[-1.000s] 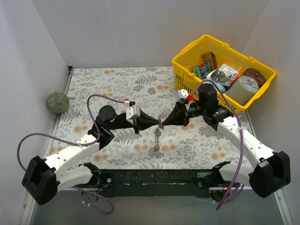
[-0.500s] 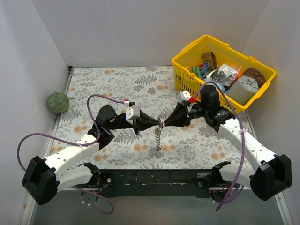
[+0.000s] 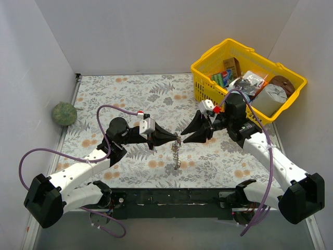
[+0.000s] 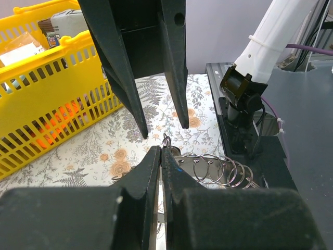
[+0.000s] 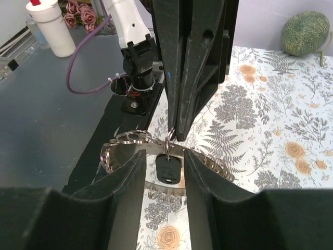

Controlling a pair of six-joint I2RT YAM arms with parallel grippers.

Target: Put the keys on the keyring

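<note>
The left tool (image 3: 170, 138) is pinched shut on the top of the large, silvery, ridged metal keyring (image 3: 176, 154), which dangles towards the floral tabletop (image 3: 130, 94). The right tool (image 3: 187, 134) faces it with fingers spread, gripping nothing, and a small dark-headed key (image 5: 168, 169) hangs between them. Threading looks underway; next, the right tool likely needs to close on that key. The yellow plastic basket (image 3: 208, 53) — well apart — holds jumbled packets and boxes.

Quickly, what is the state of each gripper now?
Left gripper: shut on the keyring.
Right gripper: open, holding nothing.
</note>
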